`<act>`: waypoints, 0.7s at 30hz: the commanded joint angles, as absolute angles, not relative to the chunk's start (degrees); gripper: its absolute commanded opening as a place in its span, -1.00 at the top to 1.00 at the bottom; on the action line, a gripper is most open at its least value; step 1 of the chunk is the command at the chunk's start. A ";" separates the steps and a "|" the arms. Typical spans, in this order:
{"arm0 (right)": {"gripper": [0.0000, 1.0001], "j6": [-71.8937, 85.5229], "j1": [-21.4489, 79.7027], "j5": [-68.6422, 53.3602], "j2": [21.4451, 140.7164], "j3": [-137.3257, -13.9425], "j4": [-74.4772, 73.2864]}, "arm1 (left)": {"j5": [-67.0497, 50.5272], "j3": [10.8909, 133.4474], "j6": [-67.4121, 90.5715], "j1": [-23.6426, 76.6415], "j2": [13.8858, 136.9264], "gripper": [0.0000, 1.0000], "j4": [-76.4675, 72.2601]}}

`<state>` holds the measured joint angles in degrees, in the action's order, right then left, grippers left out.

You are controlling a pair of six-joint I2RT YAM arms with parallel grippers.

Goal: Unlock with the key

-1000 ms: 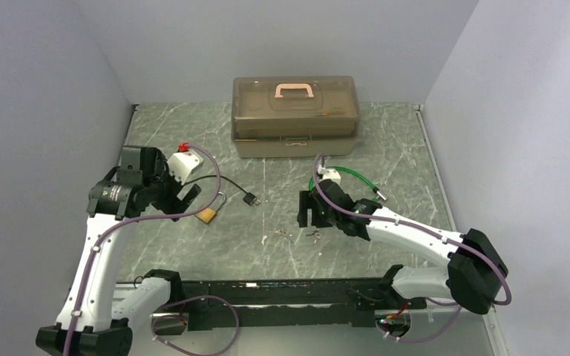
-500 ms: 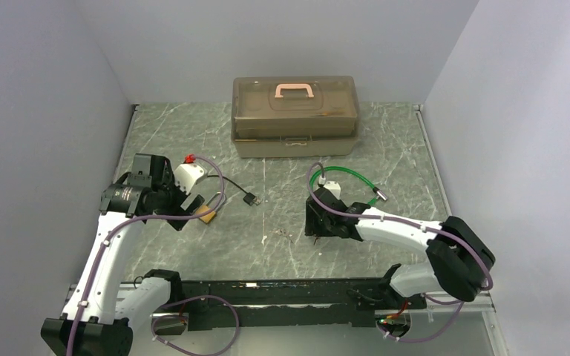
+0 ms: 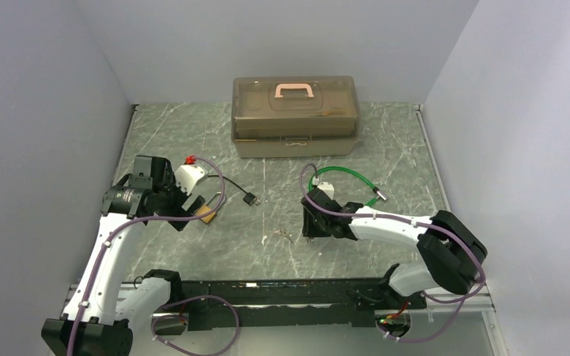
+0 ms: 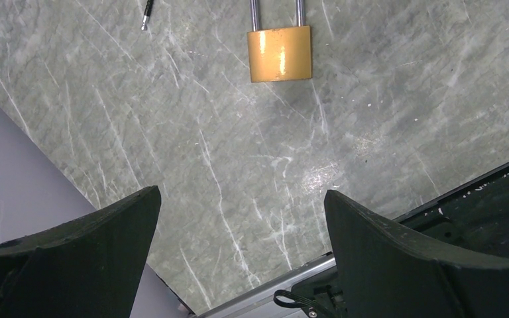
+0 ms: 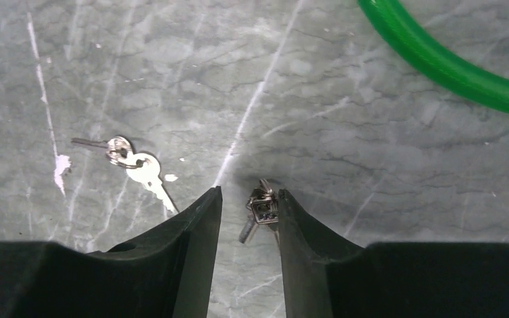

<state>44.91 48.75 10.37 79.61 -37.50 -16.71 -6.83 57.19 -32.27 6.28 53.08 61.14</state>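
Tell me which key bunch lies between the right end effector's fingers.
The darker bunch, against one finger of the right end effector; the shiny silver pair lies outside the fingers, well apart.

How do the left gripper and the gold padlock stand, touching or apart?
Apart. The left wrist view shows bare table between the gold padlock and the open left gripper.

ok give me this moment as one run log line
right gripper: low, jaws straddling key bunch, not clamped | left gripper: open, short of padlock
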 commanded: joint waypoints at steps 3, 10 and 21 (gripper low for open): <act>0.29 43.09 49.42 11.92 81.58 -43.85 -15.81 | -8.02 57.10 -31.83 5.97 52.91 -0.99 59.63; 0.34 40.69 49.67 11.65 85.79 -48.34 -15.93 | -7.61 57.90 -32.17 5.98 52.43 -0.99 60.11; -0.07 32.34 54.51 10.09 88.95 -59.21 -12.13 | -6.40 57.33 -31.33 4.69 53.35 -0.99 58.90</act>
<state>36.77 51.66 11.60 86.19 -52.93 -16.56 -6.55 56.82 -32.14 6.04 53.08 60.62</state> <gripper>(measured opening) 0.509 0.994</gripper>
